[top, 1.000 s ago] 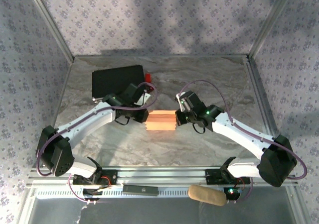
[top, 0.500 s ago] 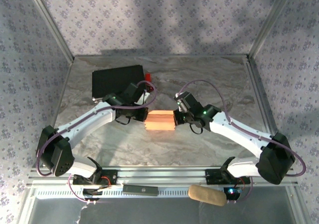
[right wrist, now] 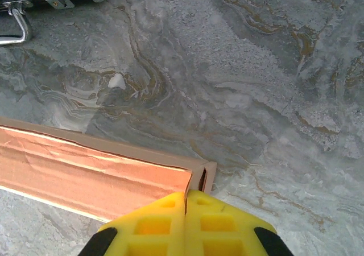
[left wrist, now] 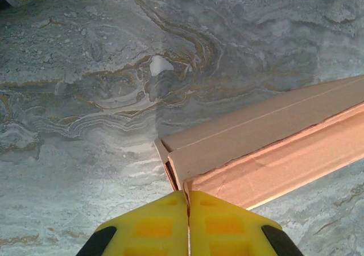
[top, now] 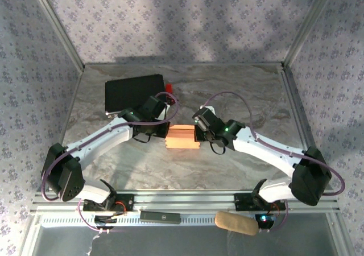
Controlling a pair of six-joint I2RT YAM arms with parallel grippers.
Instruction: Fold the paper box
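So the left arm (top: 96,142) and right arm (top: 273,151) both angle in toward the middle, with the left gripper (top: 164,132) and right gripper (top: 197,132) facing each other close up, yellow fingers (left wrist: 153,227) pinched tight on both.

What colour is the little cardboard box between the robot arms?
Salmon-orange. The thin cardboard box shows best in the left wrist view.
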